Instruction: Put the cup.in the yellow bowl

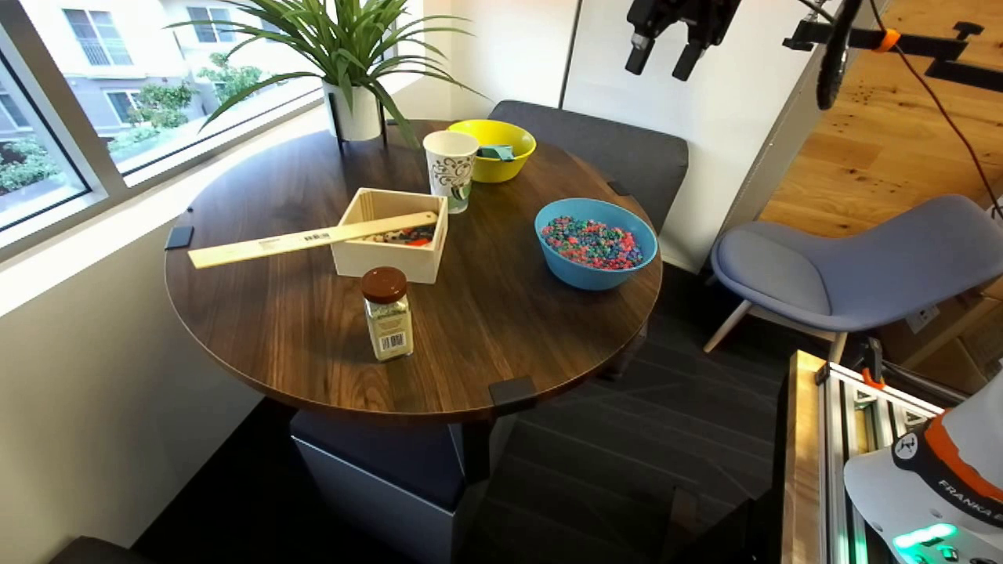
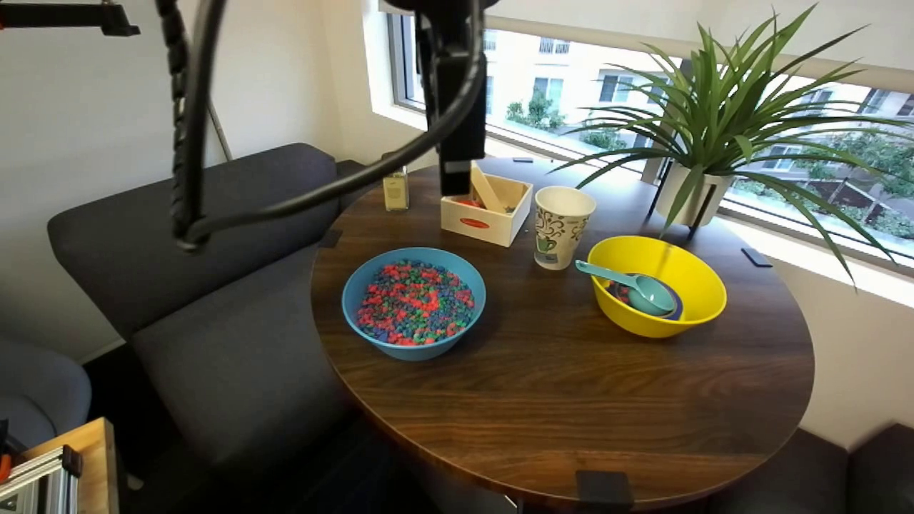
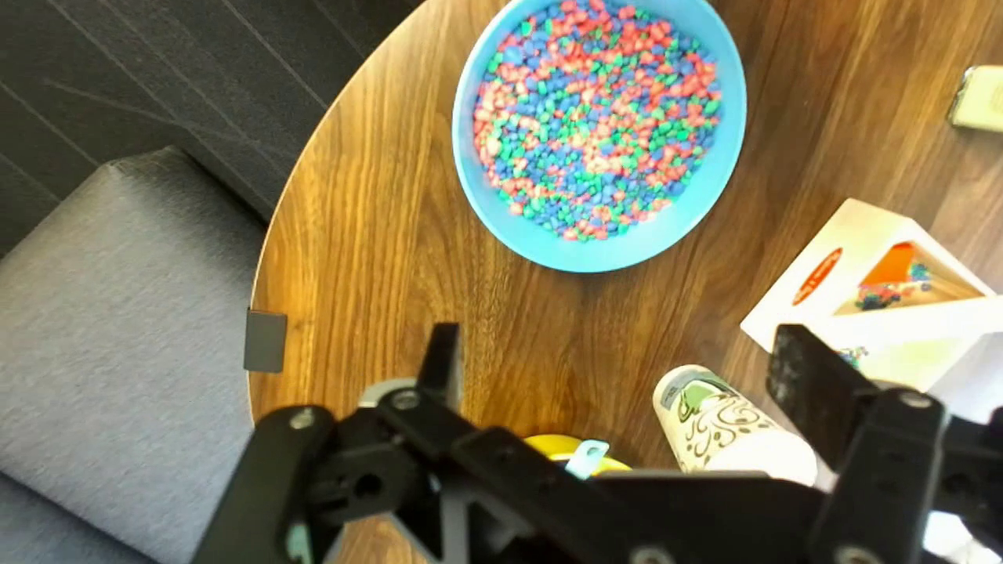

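The cup (image 1: 452, 174) is a tall white paper cup with swirl markings. It stands upright on the table in both exterior views (image 2: 559, 232), and it shows in the wrist view (image 3: 709, 423), partly behind the gripper. The yellow bowl (image 1: 499, 171) stands beside it, apart from it in an exterior view (image 2: 643, 323). It holds a teal spoon (image 2: 635, 287) and something dark. In the wrist view, only the bowl's rim (image 3: 552, 445) shows. My gripper (image 1: 664, 64) is open and empty, high above the table. Its fingers point up in the wrist view (image 3: 619, 337).
A blue bowl (image 2: 410, 351) of coloured bits stands near the table edge. A wooden box (image 1: 385, 265) with a wooden stick (image 1: 274, 247) across it is next to the cup. A red-lidded jar (image 1: 389, 327) and a potted plant (image 1: 356, 113) also stand there.
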You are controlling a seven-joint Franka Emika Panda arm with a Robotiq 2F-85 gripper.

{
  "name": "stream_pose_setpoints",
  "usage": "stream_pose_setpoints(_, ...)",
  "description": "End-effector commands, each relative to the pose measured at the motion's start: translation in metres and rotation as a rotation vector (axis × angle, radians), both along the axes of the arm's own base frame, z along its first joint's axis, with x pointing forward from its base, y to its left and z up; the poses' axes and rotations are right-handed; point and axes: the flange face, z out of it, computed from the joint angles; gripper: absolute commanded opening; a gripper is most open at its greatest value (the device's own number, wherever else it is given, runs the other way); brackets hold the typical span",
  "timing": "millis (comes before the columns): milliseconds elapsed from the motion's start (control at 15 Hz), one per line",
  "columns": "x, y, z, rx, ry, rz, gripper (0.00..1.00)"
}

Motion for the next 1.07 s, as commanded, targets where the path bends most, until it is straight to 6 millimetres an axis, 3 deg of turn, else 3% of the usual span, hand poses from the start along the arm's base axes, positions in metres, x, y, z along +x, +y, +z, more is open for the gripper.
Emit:
stream_pose_setpoints(0,0.058,0.010,-0.001,-0.014,0.070,0.046,1.00)
stream_pose_setpoints(200,0.089,0.024,-0.004,-0.020,0.103,0.125,1.00)
stream_pose_setpoints(267,0.068,0.017,-0.005,-0.005,0.068,0.071,1.00)
stream_pose_setpoints(467,0.090,0.025,-0.009,-0.007,0.086,0.108,1.00)
stream_pose_setpoints(667,0.092,0.024,-0.006,-0.008,0.083,0.114,1.00)
stream_pose_setpoints(1000,0.133,0.003,-0.017,0.037,0.047,0.039,1.00)
